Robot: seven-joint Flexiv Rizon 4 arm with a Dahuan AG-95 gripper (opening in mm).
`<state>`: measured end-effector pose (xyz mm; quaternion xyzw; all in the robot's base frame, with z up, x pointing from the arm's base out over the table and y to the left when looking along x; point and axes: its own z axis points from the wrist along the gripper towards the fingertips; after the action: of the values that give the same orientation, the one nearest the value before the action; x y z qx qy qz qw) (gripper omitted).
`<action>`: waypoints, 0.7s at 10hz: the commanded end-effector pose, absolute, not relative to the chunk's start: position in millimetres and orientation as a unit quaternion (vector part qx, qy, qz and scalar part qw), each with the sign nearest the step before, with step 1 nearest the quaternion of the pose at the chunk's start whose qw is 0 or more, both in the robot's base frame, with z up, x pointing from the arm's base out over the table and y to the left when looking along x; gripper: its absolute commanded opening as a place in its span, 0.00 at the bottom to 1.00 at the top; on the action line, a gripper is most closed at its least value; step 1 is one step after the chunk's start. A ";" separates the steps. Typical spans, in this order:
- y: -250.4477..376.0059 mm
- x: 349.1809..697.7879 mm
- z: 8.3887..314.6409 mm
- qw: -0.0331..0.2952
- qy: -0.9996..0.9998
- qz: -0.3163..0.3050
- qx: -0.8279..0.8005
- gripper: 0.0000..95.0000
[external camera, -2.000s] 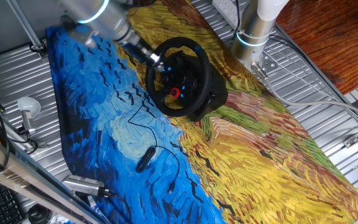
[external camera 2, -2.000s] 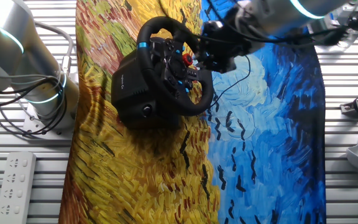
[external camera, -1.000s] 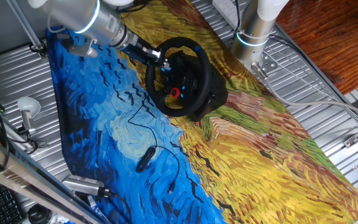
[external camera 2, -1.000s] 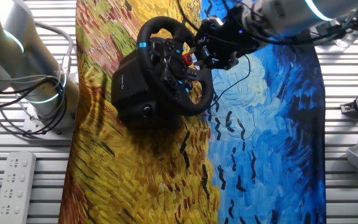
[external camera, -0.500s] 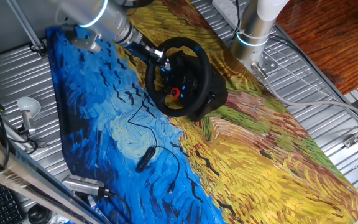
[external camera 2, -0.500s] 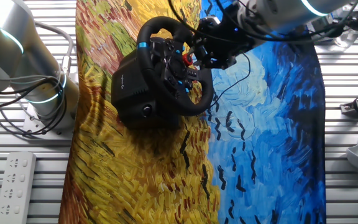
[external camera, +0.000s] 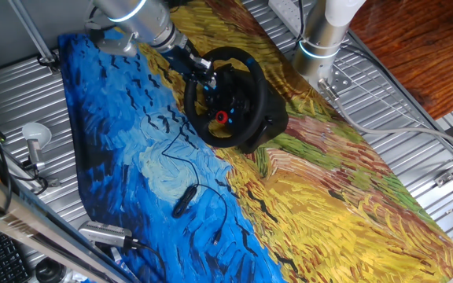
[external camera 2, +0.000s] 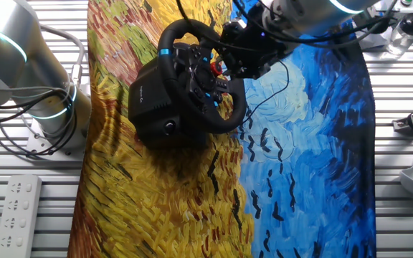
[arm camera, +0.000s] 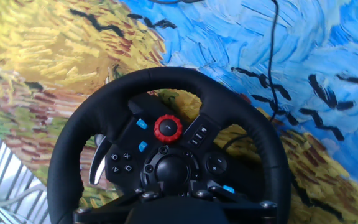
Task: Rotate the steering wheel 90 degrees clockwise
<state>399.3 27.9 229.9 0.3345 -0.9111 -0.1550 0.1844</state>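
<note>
One claw close against the steering wheel rim's upper edge, its grip state unclear.

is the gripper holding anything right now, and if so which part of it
It cannot be told for sure. The gripper is right at the upper rim of the steering wheel, but the fingers are not clearly visible, so a closed grip is not confirmed.

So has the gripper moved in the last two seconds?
Yes. The gripper has turned a little, staying nearly in place at the steering wheel rim.
</note>
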 end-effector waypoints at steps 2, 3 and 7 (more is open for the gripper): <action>27.8 400.4 230.4 0.190 -0.911 -0.153 0.332 0.40; 27.8 400.4 230.4 0.191 -0.912 -0.152 0.330 0.40; 27.9 395.2 233.7 0.205 -0.907 -0.157 0.332 0.40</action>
<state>394.1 27.9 234.8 0.3320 -0.9069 -0.1572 0.2063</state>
